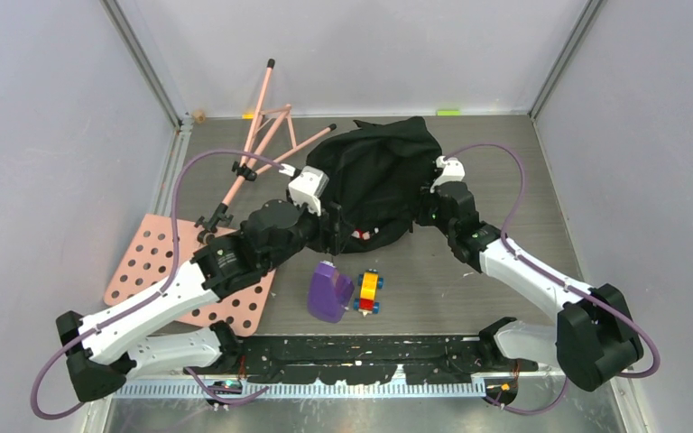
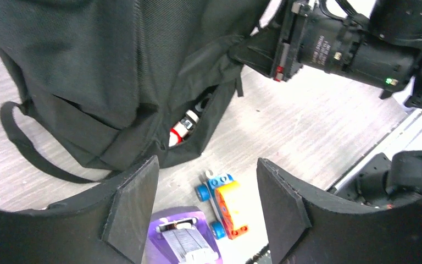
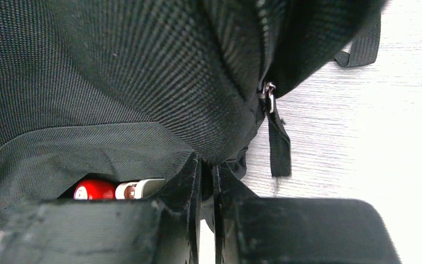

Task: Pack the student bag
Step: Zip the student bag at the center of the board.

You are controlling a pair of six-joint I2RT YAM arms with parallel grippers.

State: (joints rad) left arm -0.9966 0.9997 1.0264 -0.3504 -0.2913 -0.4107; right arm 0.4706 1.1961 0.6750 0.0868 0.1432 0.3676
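**Top external:** The student bag [image 1: 374, 176] slumps against the middle of the worktop's far edge, its mouth turned toward the near edge. The left gripper [image 1: 332, 236] hangs at the mouth's left side and the right gripper [image 1: 421, 216] at its right corner. From here it is not possible to tell how either pair of jaws stands. A purple container [image 1: 329, 290] and a toy car [image 1: 369, 291] sit side by side between the bag and the near edge, closer to the left arm.

**Left wrist:** The jaws are wide apart and hold nothing. The bag [image 2: 88, 66] lies beyond the fingers, and a red-and-white item [image 2: 184, 125] shows in its slit opening. The toy car [image 2: 225, 206] and container [image 2: 181, 242] lie on the near-edge side of that slit, framed between the fingers. The car's long axis slants across the gap. The right gripper [image 2: 255, 52] pinches the bag's rim.

**Right wrist:** The jaws are together, clamped on the bag's [image 3: 115, 71] fabric lip, with the zip pull [image 3: 268, 99] dangling beside them. Whatever goes in next looks best fetched by the free left arm.
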